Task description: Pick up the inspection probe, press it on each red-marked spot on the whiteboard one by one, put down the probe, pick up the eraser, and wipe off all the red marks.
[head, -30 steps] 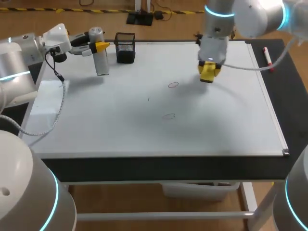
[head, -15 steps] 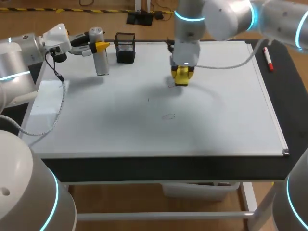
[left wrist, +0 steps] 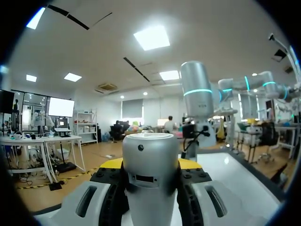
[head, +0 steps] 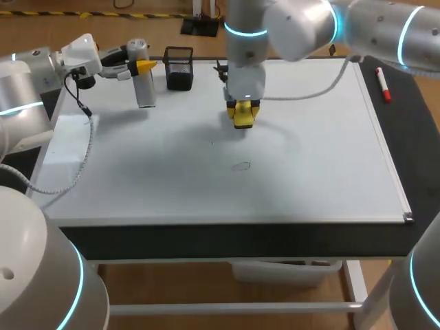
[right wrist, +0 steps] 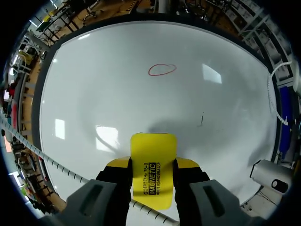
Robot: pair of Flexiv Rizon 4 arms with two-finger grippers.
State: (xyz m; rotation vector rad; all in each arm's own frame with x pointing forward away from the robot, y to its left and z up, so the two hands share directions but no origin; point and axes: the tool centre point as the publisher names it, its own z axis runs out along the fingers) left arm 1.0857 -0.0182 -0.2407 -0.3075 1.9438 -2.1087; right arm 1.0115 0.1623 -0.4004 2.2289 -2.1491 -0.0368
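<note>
The inspection probe (head: 144, 86), a silver cylinder, stands upright over the whiteboard's far left corner. My left gripper (head: 141, 67) is shut on its upper part. In the left wrist view the probe (left wrist: 150, 181) fills the space between the yellow-tipped fingers (left wrist: 111, 164). My right gripper (head: 242, 111) is shut on the yellow eraser (head: 243, 117), low over the whiteboard (head: 316, 172) near its middle. One red oval mark (head: 240, 166) shows nearer the front edge. In the right wrist view the eraser (right wrist: 153, 167) sits between the fingers, with the red oval (right wrist: 162, 69) ahead of it.
A black mesh pen holder (head: 179, 68) stands on the board just right of the probe. A red marker (head: 382, 84) lies on the dark table beside the board's far right edge. A tiny black stroke (head: 212, 142) marks the board left of the eraser.
My right arm has carried the eraser leftward across the board, over where the upper red oval was; that oval no longer shows. The left arm and probe have stayed still.
</note>
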